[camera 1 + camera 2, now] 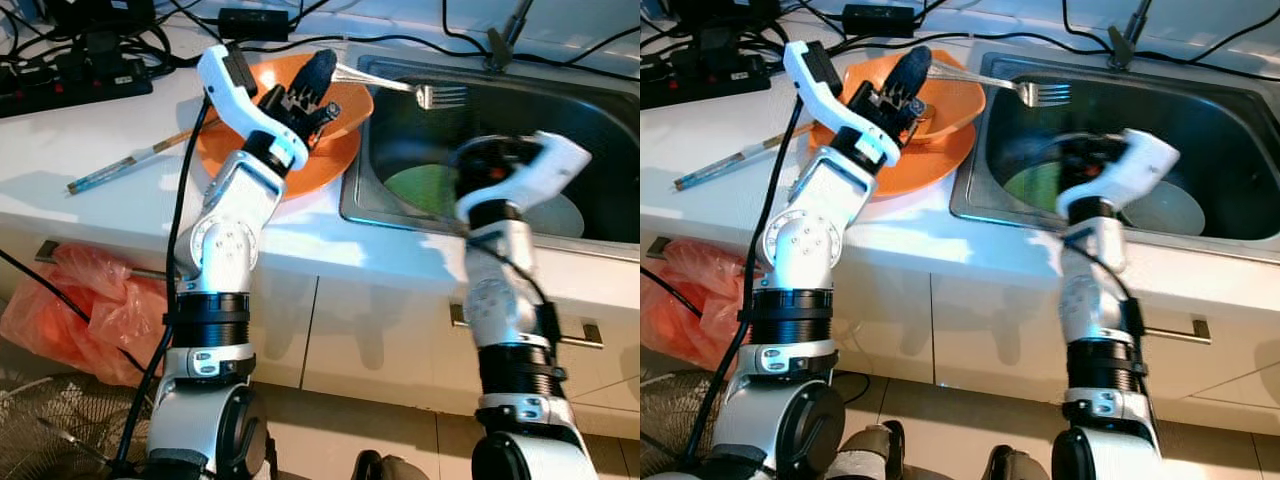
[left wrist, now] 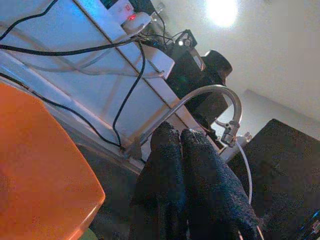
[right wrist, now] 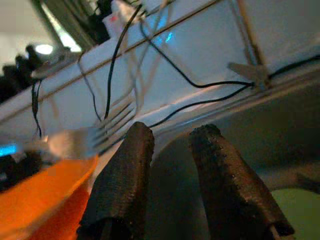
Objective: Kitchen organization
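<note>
Left claw (image 1: pixel 322 68) is pinched shut on the handle of a fork (image 1: pixel 425 93); tines stick out toward 3 o'clock, over the far-left corner of the sink (image 1: pixel 600 110). Handle crosses the rim of the orange bowl (image 1: pixel 355 105), which sits on an orange plate (image 1: pixel 320 170) on the white table (image 1: pixel 60 160).

Right claw (image 3: pixel 172 165) hovers at the sink's front edge, fingers parted, holding nothing; in its wrist view the tines lie just beyond the fingertips.

Judgement: step in hand looks like carrying the fork across to the sink, or handing it over. To do it well, keep the grip firm on the thin handle, lift clear of the bowl rim so the bowl isn't dragged, and lower before letting go.

Sink holds a green plate (image 1: pixel 425 185) and a pale plate (image 1: pixel 560 215). Chopsticks (image 1: pixel 130 160) lie at 9 o'clock from the bowl. Black cables and a power strip (image 1: pixel 70 85) run along the back. Below: white cupboard fronts, an orange plastic bag (image 1: pixel 80 305) hanging from a cupboard handle.
</note>
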{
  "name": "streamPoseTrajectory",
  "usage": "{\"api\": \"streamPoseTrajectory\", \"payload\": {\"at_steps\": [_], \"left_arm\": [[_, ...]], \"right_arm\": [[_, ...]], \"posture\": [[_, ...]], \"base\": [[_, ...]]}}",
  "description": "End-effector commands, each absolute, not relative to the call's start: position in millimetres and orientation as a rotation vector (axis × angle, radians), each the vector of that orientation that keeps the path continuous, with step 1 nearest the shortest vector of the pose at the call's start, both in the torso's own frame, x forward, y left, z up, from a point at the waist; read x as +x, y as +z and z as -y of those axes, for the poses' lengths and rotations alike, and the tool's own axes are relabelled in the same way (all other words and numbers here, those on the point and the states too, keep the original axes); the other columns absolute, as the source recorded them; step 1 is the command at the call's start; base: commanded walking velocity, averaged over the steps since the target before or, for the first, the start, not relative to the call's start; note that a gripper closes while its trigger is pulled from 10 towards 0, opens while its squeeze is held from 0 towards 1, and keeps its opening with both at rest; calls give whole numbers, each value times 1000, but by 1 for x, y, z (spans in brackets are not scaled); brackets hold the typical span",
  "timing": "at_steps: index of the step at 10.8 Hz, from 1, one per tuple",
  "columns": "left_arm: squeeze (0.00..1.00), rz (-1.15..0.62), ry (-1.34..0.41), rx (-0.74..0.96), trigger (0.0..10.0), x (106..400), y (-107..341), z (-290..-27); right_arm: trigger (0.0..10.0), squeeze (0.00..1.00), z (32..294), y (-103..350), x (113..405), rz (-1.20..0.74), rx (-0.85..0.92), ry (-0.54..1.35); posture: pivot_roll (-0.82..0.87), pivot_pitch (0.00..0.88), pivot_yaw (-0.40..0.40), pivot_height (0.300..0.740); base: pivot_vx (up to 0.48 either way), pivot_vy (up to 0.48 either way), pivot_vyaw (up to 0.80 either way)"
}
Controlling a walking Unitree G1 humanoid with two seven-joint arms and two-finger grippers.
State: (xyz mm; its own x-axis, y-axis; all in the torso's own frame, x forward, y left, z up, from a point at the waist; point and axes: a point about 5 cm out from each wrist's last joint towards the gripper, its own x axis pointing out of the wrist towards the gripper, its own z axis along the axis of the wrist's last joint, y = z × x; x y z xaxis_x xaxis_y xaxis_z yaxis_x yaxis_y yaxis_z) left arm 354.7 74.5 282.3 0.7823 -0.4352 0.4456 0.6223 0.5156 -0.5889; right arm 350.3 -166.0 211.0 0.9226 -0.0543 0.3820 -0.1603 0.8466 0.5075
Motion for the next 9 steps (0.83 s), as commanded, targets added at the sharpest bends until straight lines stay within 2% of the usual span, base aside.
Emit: {"api": "streamPoseTrajectory", "payload": {"at_steps": [1, 5, 9], "left_arm": [[0, 241, -665, -836, 10000, 353, 281, -60], [0, 236, -661, -869, 10000, 352, 280, -52], [0, 227, -675, -866, 10000, 351, 279, -50]], "right_arm": [[10000, 0, 173, 214, 348, 395, 656, 50], [10000, 0, 167, 218, 343, 362, 932, 180], [10000, 0, 154, 223, 337, 347, 1033, 312]], "posture": [[167, 130, -23, 740], [161, 139, -23, 740], [165, 140, -24, 740]], "base": [[0, 0, 0], [0, 0, 0], [0, 0, 0]]}}
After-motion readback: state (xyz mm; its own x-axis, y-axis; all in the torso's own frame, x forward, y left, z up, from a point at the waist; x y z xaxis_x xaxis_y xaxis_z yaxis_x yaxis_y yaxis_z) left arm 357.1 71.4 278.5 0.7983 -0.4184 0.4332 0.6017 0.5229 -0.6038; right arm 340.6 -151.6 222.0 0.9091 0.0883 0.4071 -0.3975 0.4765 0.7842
